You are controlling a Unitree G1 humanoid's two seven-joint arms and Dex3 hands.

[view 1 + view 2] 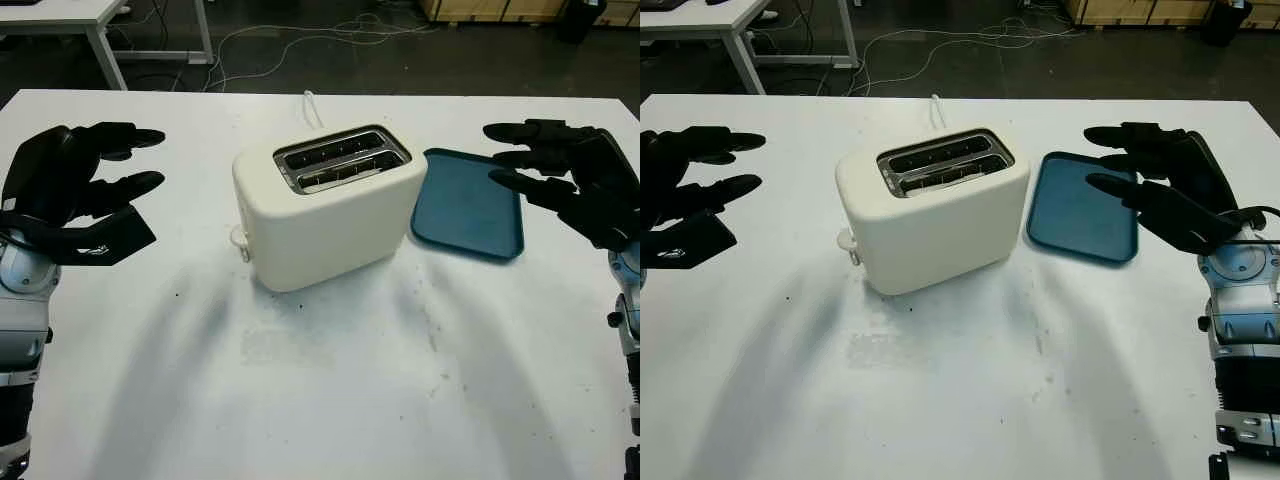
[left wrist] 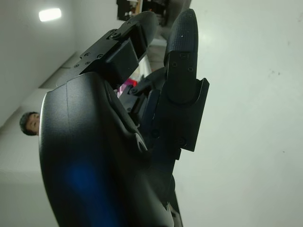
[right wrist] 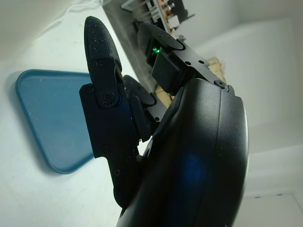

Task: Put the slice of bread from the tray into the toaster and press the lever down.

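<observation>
cream toaster (image 1: 325,205) stands mid-table, lever (image 1: 240,240) down, slots up. blue tray (image 1: 468,203) just beside it holds no bread; none is visible. left hand (image 1: 75,190) and right hand (image 1: 560,180), both open and holding nothing, flank the pair, apparently for access.

I am seeing one toaster (image 1: 325,205) with two slots, one blue tray (image 1: 468,205), and one white table (image 1: 330,390) under my two hands.

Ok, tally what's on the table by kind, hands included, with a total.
Toaster: 1
Blue tray: 1, bare as far as I can see, no bread on it
Robot hands: 2, left hand and right hand, both open
Total: 4
</observation>
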